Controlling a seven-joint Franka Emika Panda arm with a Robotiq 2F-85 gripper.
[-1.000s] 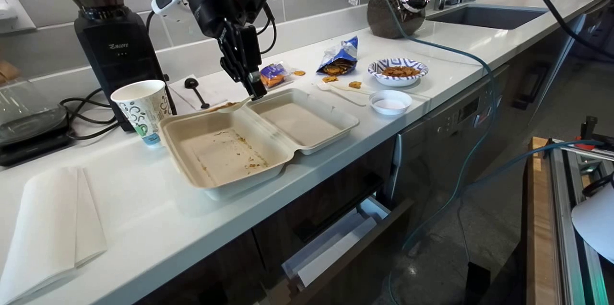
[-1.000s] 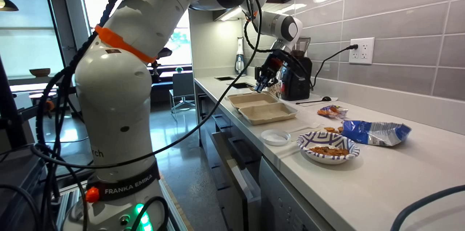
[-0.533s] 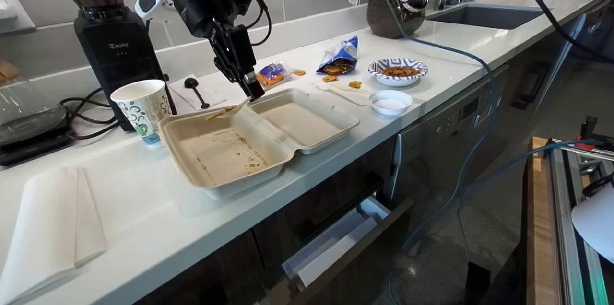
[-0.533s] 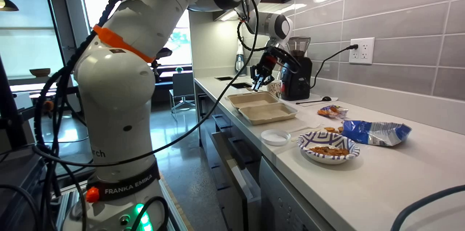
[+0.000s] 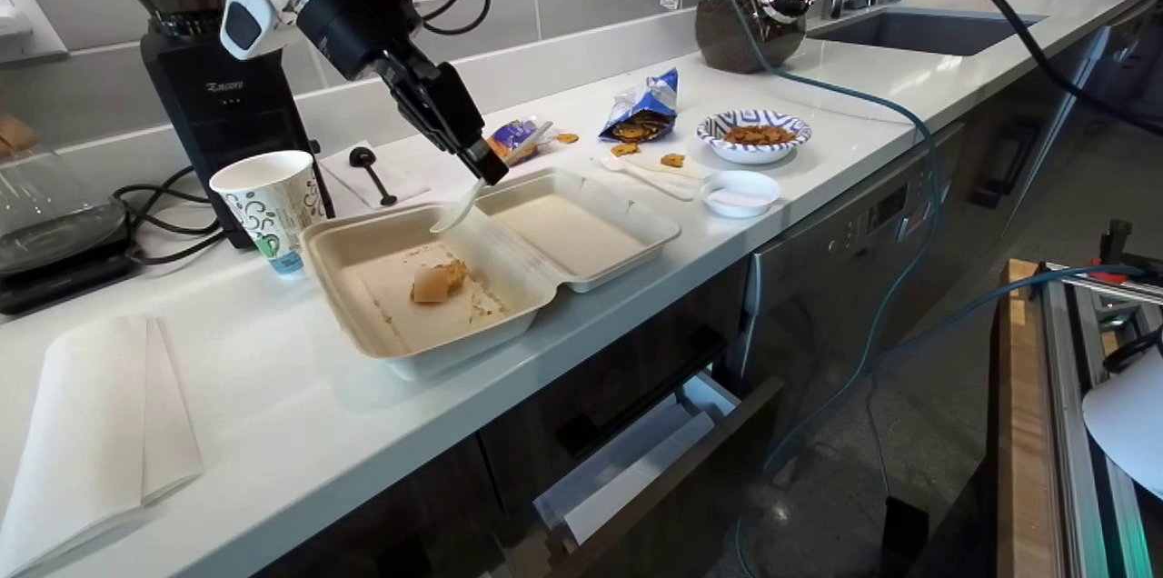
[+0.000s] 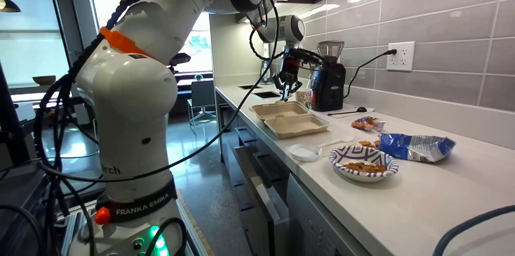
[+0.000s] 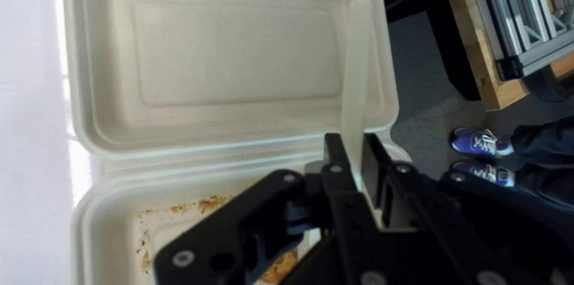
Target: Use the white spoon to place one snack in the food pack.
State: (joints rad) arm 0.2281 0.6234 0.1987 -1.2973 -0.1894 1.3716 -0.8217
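A printed paper cup [image 5: 271,201] is seen beside the clamshell takeaway box [image 5: 511,242], in whose cup-side half the orange-brown snack [image 5: 449,277] is contained (crumbs [image 7: 210,204] are scattered around); above, the white spoon [image 5: 461,209] is clasped by the gripper [image 5: 488,165].

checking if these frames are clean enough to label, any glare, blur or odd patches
Wrist view: a glare strip on the counter beside the food pack; in an exterior view, the snack looks smeared, with a blocky square patch; in an exterior view, light streaks on the upper wall tiles and a nearly washed-out window.
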